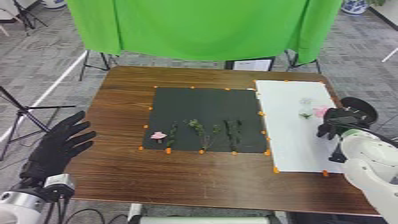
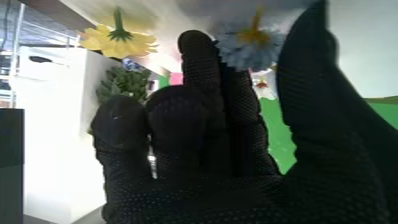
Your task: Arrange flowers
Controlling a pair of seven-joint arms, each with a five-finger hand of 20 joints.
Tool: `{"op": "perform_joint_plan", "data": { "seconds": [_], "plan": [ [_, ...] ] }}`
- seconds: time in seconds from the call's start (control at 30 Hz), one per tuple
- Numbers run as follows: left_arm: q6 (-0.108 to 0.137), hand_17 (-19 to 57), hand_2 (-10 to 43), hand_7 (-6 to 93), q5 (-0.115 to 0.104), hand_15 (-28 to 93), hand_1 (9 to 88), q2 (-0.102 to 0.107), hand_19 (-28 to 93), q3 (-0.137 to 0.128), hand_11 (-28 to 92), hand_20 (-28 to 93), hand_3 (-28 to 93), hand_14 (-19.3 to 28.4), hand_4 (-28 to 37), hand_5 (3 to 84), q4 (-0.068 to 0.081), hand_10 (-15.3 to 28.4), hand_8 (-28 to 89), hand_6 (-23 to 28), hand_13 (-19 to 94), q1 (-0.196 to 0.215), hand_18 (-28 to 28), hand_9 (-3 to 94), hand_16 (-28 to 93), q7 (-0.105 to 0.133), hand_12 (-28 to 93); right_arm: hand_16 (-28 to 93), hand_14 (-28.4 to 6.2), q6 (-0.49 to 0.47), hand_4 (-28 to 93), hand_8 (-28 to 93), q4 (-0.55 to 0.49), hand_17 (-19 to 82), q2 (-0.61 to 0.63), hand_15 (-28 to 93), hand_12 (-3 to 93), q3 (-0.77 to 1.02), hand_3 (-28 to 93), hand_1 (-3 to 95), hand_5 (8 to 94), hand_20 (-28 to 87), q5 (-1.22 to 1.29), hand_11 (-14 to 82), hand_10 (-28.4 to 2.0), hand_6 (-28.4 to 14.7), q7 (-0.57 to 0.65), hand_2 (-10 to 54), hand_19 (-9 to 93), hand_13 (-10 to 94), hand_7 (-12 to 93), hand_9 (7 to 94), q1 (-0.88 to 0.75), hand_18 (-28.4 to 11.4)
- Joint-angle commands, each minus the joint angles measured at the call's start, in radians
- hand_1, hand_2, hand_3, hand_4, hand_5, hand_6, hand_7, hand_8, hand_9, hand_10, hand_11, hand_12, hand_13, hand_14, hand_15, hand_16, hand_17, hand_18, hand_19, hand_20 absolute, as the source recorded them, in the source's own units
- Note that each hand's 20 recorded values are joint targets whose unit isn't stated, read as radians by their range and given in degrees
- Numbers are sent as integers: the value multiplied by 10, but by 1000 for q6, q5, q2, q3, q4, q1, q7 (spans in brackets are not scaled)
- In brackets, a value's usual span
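R hand (image 1: pixel 342 121) is over the R side of the white sheet (image 1: pixel 298 150), nr the pink flower (image 1: pixel 321 111). Fingers fairly straight, narrow gap to thumb; blue flower (image 2: pixel 253 49) shows at that gap, can't tell if touching. Yellow flower (image 2: pixel 118 44) is just beside the fingers, well apart from the thumb. L hand (image 1: pixel 55 150) is spread, holding nothing, off the table's (image 1: pixel 191 176) L edge.

Step is prob. getting blue flower. Best: line up w/ its stem, thumb one side, fingers the other, then close gently, no squeeze on petals. Watch yellow flower; outer fingers could knock it. Green stems (image 1: pixel 203 134) & pink bloom (image 1: pixel 158 135) lie on the black mat (image 1: pixel 209 102), prob. for later.
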Motion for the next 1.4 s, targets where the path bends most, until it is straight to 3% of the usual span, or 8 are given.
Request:
{"op": "perform_joint_plan", "data": {
  "seconds": [0.03,0.2,0.33,0.63,0.73,0.93,1.2,1.4],
  "plan": [
    [10,-95,-20,231,-5,388,268,2,423,6,242,120,693,161,-261,239,-2,122,-124,25,170,6,224,203,-11,-2,171,316,-44,57,-275,39,3,398,5,786,471,-10,852,480,593,558,-28,175,-46,24,-4,-95,932,733,540,802,-23,-199],
    [5,-96,-20,233,2,388,267,-3,423,3,243,120,691,161,-262,238,-4,122,-124,25,170,9,224,203,-12,0,171,325,-41,72,-280,33,-19,428,3,796,490,-15,855,508,674,592,-18,176,-33,32,-2,-95,932,768,528,868,-11,-199],
    [4,-96,-20,233,2,388,266,1,423,4,243,120,692,161,-263,239,-3,122,-125,25,170,8,224,203,-13,1,171,325,-41,168,-276,32,-71,432,1,796,494,-47,863,505,686,599,-36,170,-36,30,-16,-95,932,771,523,876,35,-201],
    [-6,-96,-18,232,1,385,264,13,424,19,240,121,691,160,-263,238,3,120,-125,24,171,-7,224,203,-12,-9,171,324,-44,359,-229,10,-152,434,-101,794,491,-344,871,487,713,603,-100,160,-41,27,-181,-95,932,776,516,895,396,-200],
    [-7,-96,-18,231,1,384,262,18,424,23,238,122,694,160,-262,238,5,121,-125,25,170,-13,224,203,-11,-10,171,324,-45,377,-226,12,-156,435,-167,794,493,-450,870,486,715,604,-91,158,-40,27,-240,-95,932,778,515,896,503,-199],
    [-4,-96,-17,228,0,377,255,24,422,29,231,123,699,159,-264,237,7,118,-123,22,170,-19,223,202,-9,-12,172,327,-42,332,-229,12,-78,438,-337,794,497,-649,870,485,718,608,-81,157,-39,28,-323,-95,932,782,515,899,657,-199],
    [-3,-97,-18,222,2,370,243,37,420,51,221,127,709,159,-275,236,13,117,-120,17,170,-42,223,203,-1,-18,178,329,-43,239,-237,14,82,438,-520,792,497,-767,875,480,721,609,-118,154,-37,33,-353,-95,932,782,514,902,701,-198],
    [1,-97,-17,221,4,361,242,45,418,68,215,130,711,155,-281,236,17,114,-121,15,173,-63,222,206,5,-16,182,329,-43,255,-238,9,213,439,-587,793,494,-828,873,484,724,611,-148,150,-38,30,-361,-95,932,782,509,904,739,-199]
  ]
}}
